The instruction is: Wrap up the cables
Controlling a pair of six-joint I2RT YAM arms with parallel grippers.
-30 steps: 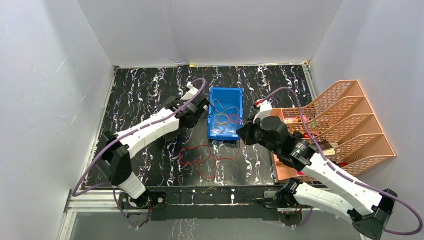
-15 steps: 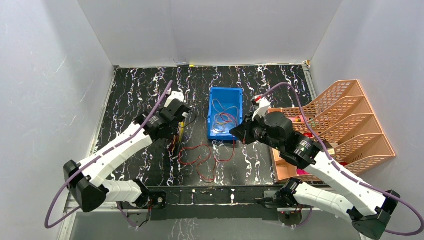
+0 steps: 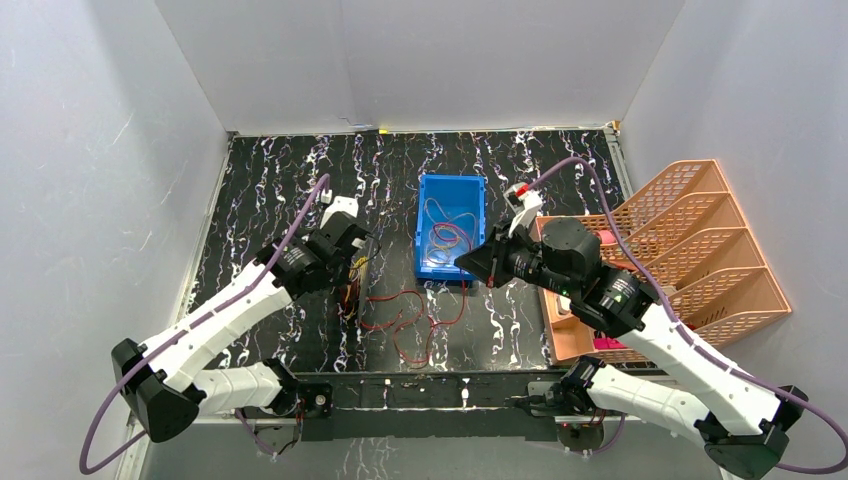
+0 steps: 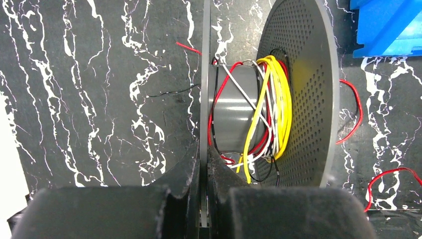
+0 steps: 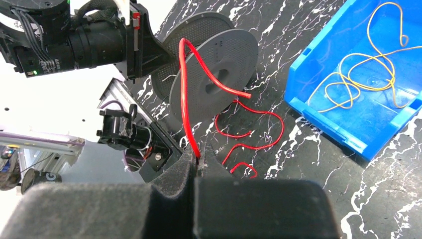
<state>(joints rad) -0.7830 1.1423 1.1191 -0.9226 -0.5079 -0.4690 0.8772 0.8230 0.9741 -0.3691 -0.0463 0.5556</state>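
Red cable (image 5: 183, 99): pinched between the clenched fingers of the right gripper (image 5: 198, 157), rising from them in a tall arc and ending in a cut tip in front of the spool's face; more red slack lies in loose loops on the black marbled table (image 4: 99, 99), between the spool and the blue bin (image 5: 323, 119); whether that slack is the same strand as the held piece, cannot tell; spool (image 4: 234, 117), grey with perforated flanges, stands on edge and already carries crossed turns of yellow (image 4: 278, 99), red, white and black wire around its hub; left gripper (image 4: 203, 167) is clamped on the rim of the near flange, jaws pressed tight to the thin plate; other pale orange-tan cables (image 5: 368, 64) lie curled inside the bin, untouched; orange mesh file rack (image 3: 700, 250) stands at the right side, well apart from the work; judgement: winding is partly done, red strand is the one in hand; risks from here: thin cable sliding out of the pinch once tension comes on; the short free tip missing the gap between the flanges; table loops knotting or catching the bin's corner as they are drawn in; spool pivoting in an edge-only grip; loose crossed turns slipping off the hub.
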